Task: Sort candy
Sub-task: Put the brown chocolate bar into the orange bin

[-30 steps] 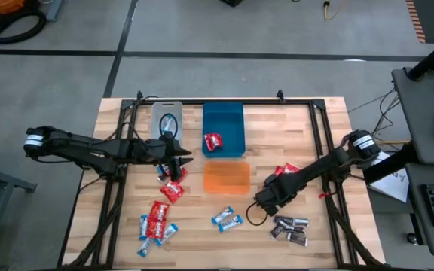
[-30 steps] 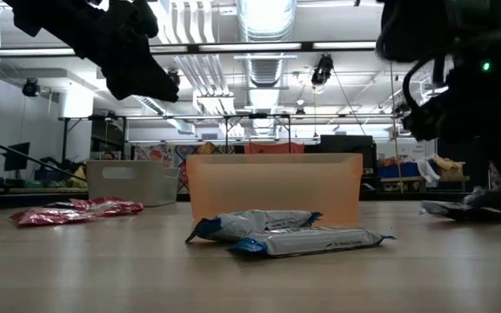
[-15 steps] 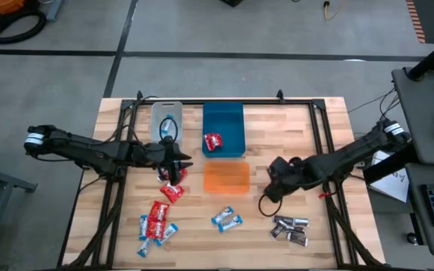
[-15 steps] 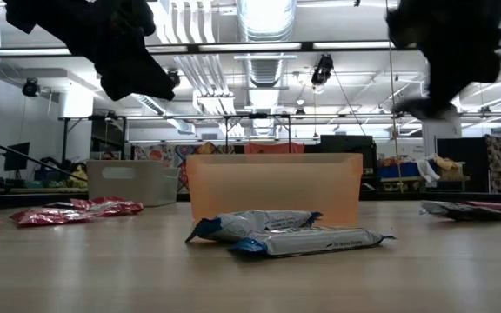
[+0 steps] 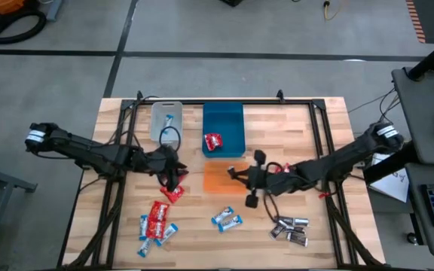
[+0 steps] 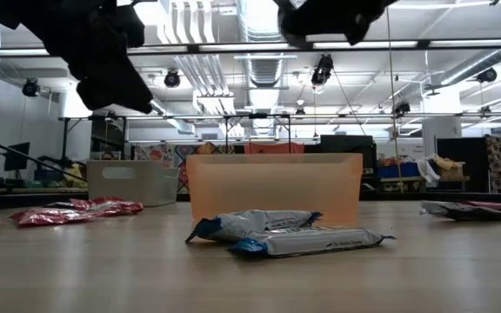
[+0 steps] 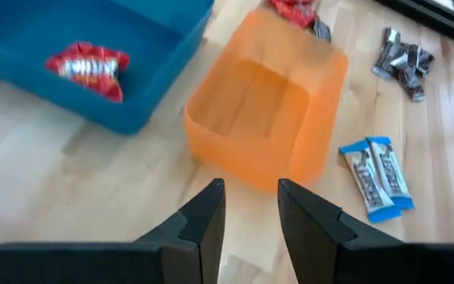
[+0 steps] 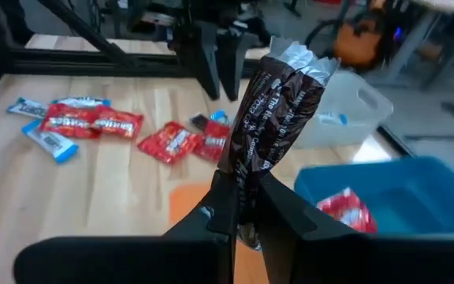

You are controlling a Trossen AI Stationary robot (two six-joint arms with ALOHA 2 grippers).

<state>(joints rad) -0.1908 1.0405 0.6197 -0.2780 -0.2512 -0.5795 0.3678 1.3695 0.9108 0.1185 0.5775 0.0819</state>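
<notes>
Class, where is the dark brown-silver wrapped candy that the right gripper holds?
The dark brown-silver wrapped candy is pinched upright in the right gripper, which the high view places at the orange plastic bin's right edge.

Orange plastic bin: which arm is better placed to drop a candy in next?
The right. Its end effector grips a dark brown-silver wrapped candy beside the orange plastic bin; the left end effector is empty.
</notes>
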